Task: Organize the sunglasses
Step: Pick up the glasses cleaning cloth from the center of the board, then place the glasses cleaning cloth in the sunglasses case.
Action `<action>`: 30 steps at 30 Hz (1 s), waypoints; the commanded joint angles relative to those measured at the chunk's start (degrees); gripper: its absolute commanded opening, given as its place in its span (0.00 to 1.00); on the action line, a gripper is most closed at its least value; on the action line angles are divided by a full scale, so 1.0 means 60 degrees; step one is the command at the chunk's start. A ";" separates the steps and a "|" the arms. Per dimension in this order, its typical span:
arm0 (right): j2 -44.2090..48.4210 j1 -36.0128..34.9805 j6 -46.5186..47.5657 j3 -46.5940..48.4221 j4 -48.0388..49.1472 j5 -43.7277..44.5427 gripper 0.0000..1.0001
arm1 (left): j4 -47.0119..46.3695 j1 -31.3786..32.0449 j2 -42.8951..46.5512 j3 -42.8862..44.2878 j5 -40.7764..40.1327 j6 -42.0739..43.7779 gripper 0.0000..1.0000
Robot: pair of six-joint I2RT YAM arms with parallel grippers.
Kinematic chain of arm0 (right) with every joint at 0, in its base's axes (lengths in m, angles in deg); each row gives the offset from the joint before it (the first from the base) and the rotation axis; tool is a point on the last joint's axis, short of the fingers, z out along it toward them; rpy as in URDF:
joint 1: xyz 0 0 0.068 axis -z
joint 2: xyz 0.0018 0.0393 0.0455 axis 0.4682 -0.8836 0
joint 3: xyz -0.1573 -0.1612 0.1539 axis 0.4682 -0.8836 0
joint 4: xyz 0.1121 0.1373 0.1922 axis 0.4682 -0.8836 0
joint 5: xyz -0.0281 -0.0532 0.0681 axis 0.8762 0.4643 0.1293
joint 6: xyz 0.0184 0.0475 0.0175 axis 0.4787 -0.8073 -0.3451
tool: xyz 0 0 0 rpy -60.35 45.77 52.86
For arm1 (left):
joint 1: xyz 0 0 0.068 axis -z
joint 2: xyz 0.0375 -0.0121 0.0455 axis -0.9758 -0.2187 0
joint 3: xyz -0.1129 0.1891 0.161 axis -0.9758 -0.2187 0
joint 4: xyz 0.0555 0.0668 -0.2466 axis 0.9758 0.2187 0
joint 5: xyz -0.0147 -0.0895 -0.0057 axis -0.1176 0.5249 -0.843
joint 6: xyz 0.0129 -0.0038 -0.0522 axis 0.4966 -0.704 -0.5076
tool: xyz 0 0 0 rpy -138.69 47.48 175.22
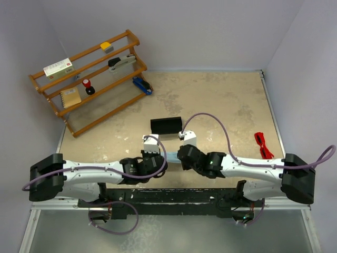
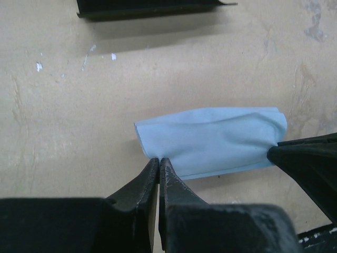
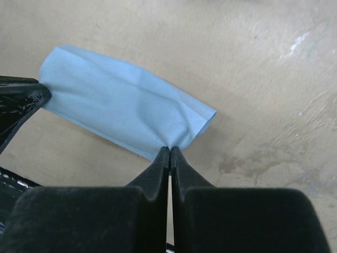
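White arms (image 1: pixel 87 171), black joints (image 1: pixel 210 161), purple cables (image 1: pixel 211 117)

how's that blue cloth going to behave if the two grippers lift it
Probably floppy: the blue cloth puckers where the right gripper pinches it, so the middle would likely sag between it and the left gripper. It looks thin and light, held up off the table, so it may slip from a shallow pinch.
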 commanded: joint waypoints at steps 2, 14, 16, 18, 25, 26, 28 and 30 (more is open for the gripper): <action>-0.0027 0.0772 0.1050 0.0906 0.0369 -0.0460 0.00 | -0.0184 -0.0973 0.0112 0.0868 0.0520 0.1365 0.00; -0.1139 0.2318 0.2197 0.2132 0.0873 -0.1382 0.00 | -0.0542 -0.2754 -0.0972 0.2253 0.1319 0.2868 0.00; -0.1376 0.2461 0.2343 0.2362 0.0966 -0.1423 0.00 | -0.0589 -0.3006 -0.1101 0.2430 0.1367 0.3109 0.00; -0.1621 0.2588 0.2516 0.2559 0.1029 -0.1445 0.00 | -0.0718 -0.3285 -0.1178 0.2536 0.1525 0.3286 0.00; -0.2246 0.3226 0.2818 0.3360 0.1184 -0.1788 0.00 | -0.0910 -0.4035 -0.1580 0.2918 0.1957 0.3742 0.00; -0.2325 0.3299 0.2861 0.3446 0.1211 -0.1816 0.00 | -0.0931 -0.4137 -0.1649 0.2968 0.1995 0.3788 0.00; -0.2465 0.3478 0.2938 0.3591 0.1267 -0.1883 0.00 | -0.1002 -0.4314 -0.1787 0.3069 0.2056 0.3888 0.00; -0.2618 0.3674 0.2995 0.3724 0.1351 -0.2032 0.00 | -0.1130 -0.4519 -0.1923 0.3166 0.2250 0.3975 0.00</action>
